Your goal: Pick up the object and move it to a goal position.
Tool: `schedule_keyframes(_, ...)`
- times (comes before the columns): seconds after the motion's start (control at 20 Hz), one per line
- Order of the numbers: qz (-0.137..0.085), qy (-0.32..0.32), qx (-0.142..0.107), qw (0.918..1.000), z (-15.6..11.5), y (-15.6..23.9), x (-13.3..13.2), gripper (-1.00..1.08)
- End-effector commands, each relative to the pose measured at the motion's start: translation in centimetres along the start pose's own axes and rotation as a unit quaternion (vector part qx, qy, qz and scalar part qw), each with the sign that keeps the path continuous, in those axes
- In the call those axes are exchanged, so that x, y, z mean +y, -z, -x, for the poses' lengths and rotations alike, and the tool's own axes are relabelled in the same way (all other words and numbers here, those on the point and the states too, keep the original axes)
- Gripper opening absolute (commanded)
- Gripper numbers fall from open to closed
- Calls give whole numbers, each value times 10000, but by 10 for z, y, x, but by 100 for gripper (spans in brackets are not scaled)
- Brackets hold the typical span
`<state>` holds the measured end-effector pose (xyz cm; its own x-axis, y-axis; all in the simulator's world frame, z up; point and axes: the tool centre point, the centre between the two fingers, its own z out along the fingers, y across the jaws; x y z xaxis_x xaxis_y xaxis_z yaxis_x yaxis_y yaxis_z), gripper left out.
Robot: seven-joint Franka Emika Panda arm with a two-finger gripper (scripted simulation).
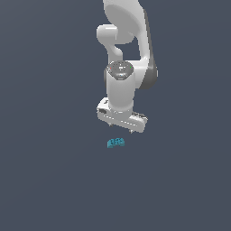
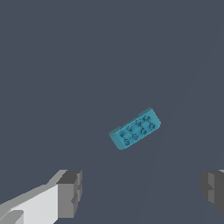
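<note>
Below the arm's wrist we see the gripper hanging w/ its fingers pointing down, just above the dark grey floor. Its jaws stand wide apart w/ nothing btwn them; in the wrist view the two grey fingertips sit far from each other at either side of the frame. We find the object, a tiny teal-blue brick, lying on the floor just under the gripper, a bit toward the exterior view's left of the gap's centre. No contact btwn them. From the wrist cam the object shows its studded top face, two rows of studs, and its long side runs at a slant relative to the line btwn the fingertips.
</note>
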<state>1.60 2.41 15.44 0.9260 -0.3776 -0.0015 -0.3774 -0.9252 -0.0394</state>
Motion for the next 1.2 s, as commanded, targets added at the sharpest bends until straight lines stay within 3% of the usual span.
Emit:
schedule_keyframes(0.0,5,-359,-7,9994,-1,-6,1,100)
schedule_keyframes(0.25,20,-1065,-17,9943,-4,-18,3,100)
schedule_keyframes(0.55,46,-1903,-17,9817,-7,-32,6,100)
schedule_keyframes(0.85,78,-2726,-5,9621,-10,-46,9,100)
schedule_keyframes(1.15,113,-3525,22,9357,-12,-59,12,100)
